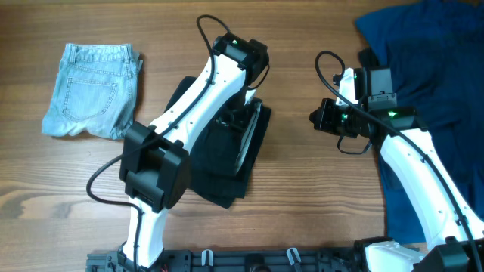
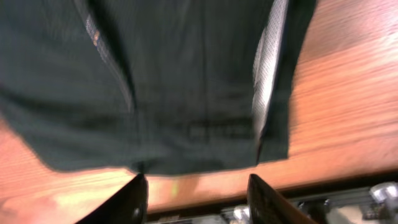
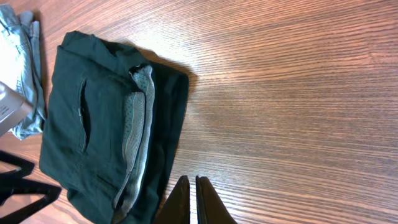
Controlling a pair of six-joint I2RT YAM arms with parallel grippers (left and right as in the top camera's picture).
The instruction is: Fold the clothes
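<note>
Our left gripper point(image 2: 198, 200) stands with jaws apart and empty, the folded black shorts point(image 2: 155, 93) just beyond its fingertips. Our right gripper point(image 3: 191, 199) is pressed together over the table point(image 3: 298, 93), the shorts to its left.

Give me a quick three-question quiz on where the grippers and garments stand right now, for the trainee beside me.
1. True or false: the right gripper is shut on the folded black fabric shorts.
2. Which garment lies beneath the right arm in the overhead view?
3. The left gripper, at the shorts' edge, is: A open, empty; B shut on the shorts; C shut on nothing.
Key: 1 false, shut on nothing above the wooden table; 2 the big royal-blue garment; 3 A.
</note>
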